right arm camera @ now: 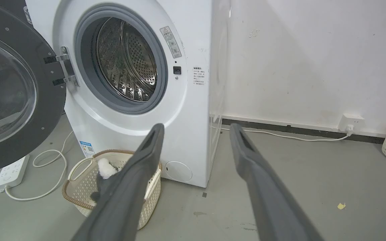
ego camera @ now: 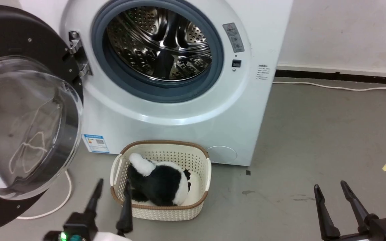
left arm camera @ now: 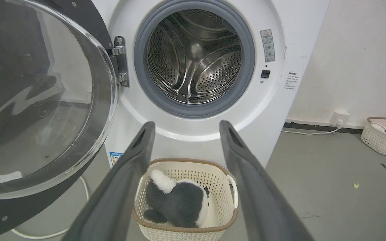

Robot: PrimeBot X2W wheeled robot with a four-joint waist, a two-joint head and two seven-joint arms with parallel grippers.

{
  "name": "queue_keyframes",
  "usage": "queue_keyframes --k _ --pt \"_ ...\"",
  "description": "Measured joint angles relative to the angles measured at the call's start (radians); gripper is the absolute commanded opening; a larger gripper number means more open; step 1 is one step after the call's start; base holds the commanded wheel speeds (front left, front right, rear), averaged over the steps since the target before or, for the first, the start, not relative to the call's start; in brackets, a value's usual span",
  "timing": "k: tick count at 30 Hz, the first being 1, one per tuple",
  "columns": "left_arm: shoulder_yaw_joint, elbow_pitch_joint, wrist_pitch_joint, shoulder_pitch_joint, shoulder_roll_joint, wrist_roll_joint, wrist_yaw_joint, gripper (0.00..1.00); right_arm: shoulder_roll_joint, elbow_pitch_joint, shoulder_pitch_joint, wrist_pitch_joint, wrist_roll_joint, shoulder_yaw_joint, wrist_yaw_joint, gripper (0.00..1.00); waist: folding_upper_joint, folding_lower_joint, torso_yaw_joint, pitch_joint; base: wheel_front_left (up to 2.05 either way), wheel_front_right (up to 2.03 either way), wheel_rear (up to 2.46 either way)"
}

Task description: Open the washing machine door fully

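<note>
Left gripper, fingers spread and empty, low before the washing machine; right gripper, likewise, off its right front corner. The washing machine door stands swung out at the machine's left (drum exposed). Any remaining swing is best made by a slow push on its inner rim, clearing the basket and plush toy at the machine's foot.

You could read no wording in full; all print was too small. On the white front of the washing machine, a grey label to the right of the drum opening carried a warning triangle above fine print. A block of black print stood further right. A blue-and-white label sat low on the front, just beside the open washing machine door.
</note>
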Motion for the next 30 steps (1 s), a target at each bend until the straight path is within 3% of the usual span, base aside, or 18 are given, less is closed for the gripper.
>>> queue_keyframes --k 27,28,30 --pt "-0.026 0.074 -0.014 0.023 -0.006 0.022 0.028 1.00 0.000 0.030 0.006 -0.016 0.042 0.018 0.000 1.00 0.0000 0.0001 -0.013 -0.003 0.00 0.00 0.00" --pt "-0.026 0.074 -0.014 0.023 -0.006 0.022 0.028 0.00 0.000 0.030 0.006 -0.016 0.042 0.018 0.000 0.00 0.0000 0.0001 -0.013 -0.003 0.00 0.00 0.00" --pt "-0.025 0.075 -0.013 0.023 -0.007 0.022 0.028 0.00 0.000 0.029 0.006 -0.015 0.042 0.018 0.000 0.00 0.0000 0.0001 -0.013 -0.003 0.00 0.00 0.00"
